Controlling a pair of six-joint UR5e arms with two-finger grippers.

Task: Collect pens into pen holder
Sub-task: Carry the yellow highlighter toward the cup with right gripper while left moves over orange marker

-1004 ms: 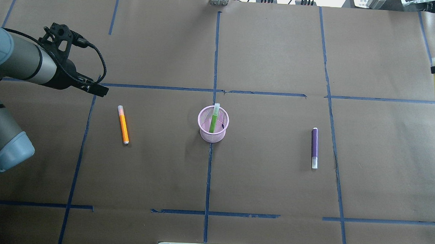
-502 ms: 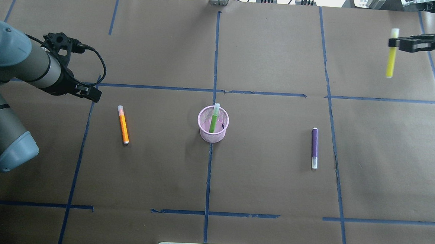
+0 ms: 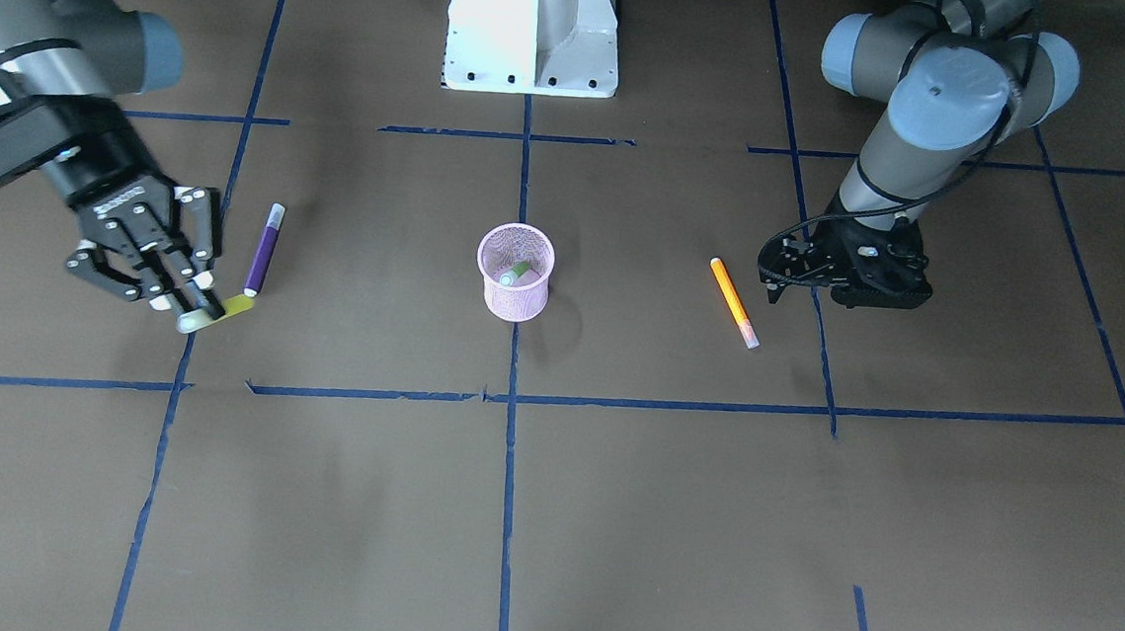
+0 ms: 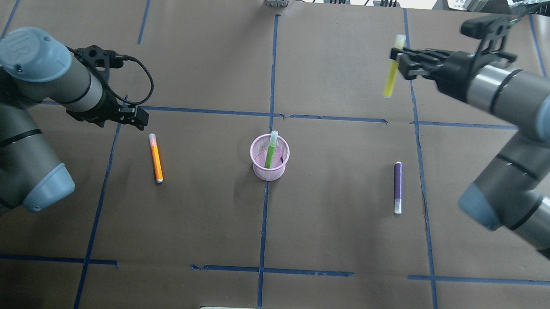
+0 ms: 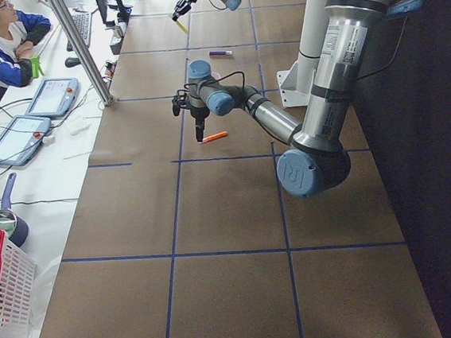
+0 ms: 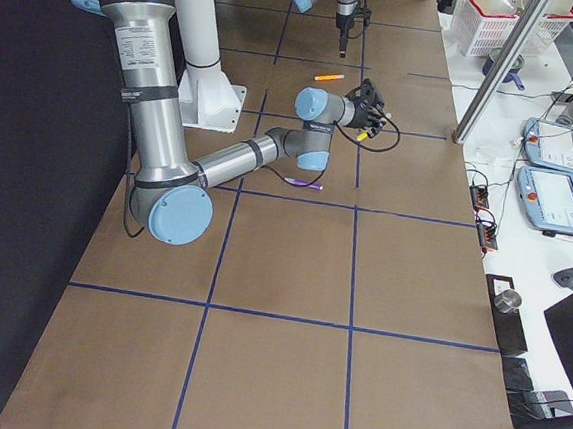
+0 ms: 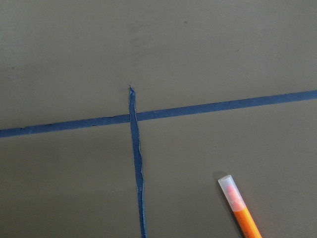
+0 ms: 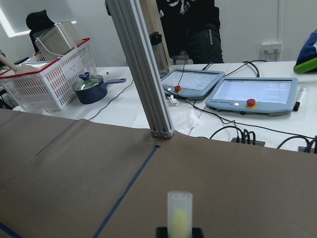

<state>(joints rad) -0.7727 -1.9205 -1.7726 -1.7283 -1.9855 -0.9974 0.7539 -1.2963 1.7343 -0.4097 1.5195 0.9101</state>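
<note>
Overhead exterior: the right gripper (image 4: 397,62), its arm reaching in from the far right, pinches a yellow pen (image 4: 390,83) near the cap; it hangs at a slant. Best carried over the central holder (image 4: 268,172), clear of the green pen (image 4: 270,155) inside, then lowered straight. The left gripper (image 4: 135,117) hovers beside the orange pen (image 4: 155,160); whether its jaws are spread cannot be told. The purple pen (image 4: 397,184) lies to the right.

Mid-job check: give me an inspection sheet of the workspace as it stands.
Surface: brown paper table with a blue tape grid.
Job's things: green pen stands in the pink pen holder; orange pen and purple pen lie on the table; yellow pen held in the air.
Clutter: nothing seen.
Grippers: right gripper shut on yellow pen; left gripper near orange pen's cap end, jaws unclear.
Cables: black cable loops at the left wrist.
Surroundings: seated operator, teach pendants, white basket beside the table.
</note>
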